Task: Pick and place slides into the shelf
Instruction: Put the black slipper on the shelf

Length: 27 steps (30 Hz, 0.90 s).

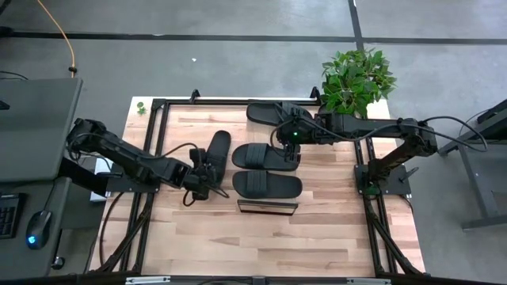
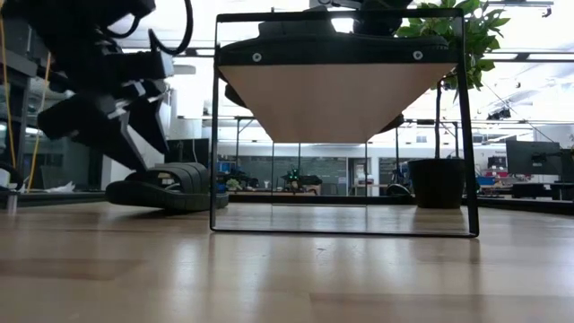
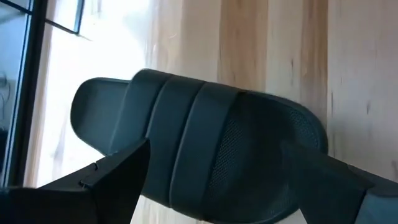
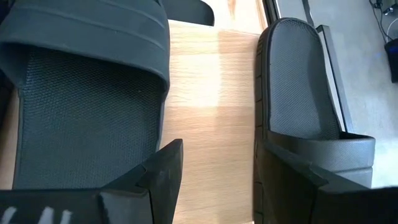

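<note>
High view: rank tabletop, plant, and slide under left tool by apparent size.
1. Tabletop, largest by far.
2. Plant.
3. Slide under the left tool, part hidden, so its rank against the plant is unsure.

You have one slide on the worktop (image 1: 317,237) and three on top of the shelf. Two lie side by side in the middle: the middle slide (image 1: 264,156) behind the front slide (image 1: 267,186). The shelf (image 1: 268,207) stands under the front, middle and rear slides. The rear slide (image 1: 273,113) lies at the back edge, near the potted plant (image 1: 356,79) at the back right corner. The left slide (image 1: 217,152) lies left of the middle pair, with the left end effector (image 1: 200,176) over its near end. The right end effector (image 1: 287,146) hangs between the rear and middle slides.
</note>
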Each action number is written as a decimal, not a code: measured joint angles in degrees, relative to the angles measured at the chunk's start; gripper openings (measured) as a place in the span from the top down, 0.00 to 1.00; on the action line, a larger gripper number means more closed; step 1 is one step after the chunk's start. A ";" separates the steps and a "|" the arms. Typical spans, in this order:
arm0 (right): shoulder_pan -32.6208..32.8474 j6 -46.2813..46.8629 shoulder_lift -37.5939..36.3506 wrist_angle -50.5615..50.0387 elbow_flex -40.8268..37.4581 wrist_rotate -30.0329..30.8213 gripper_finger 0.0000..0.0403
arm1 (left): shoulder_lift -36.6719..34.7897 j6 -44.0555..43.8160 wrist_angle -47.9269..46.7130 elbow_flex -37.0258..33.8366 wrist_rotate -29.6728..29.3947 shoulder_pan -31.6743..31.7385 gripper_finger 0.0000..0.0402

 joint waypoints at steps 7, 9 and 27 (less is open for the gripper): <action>0.00 -0.02 0.00 0.41 0.00 0.00 0.52 | 0.00 1.08 2.39 -2.40 -4.31 0.07 0.15; 0.00 -0.02 0.02 0.63 0.00 0.00 0.52 | 0.00 1.05 2.48 -2.75 -5.34 0.07 0.15; 0.00 0.00 0.02 3.29 0.00 -0.01 0.52 | 0.00 5.04 8.88 -6.11 -10.32 0.07 0.15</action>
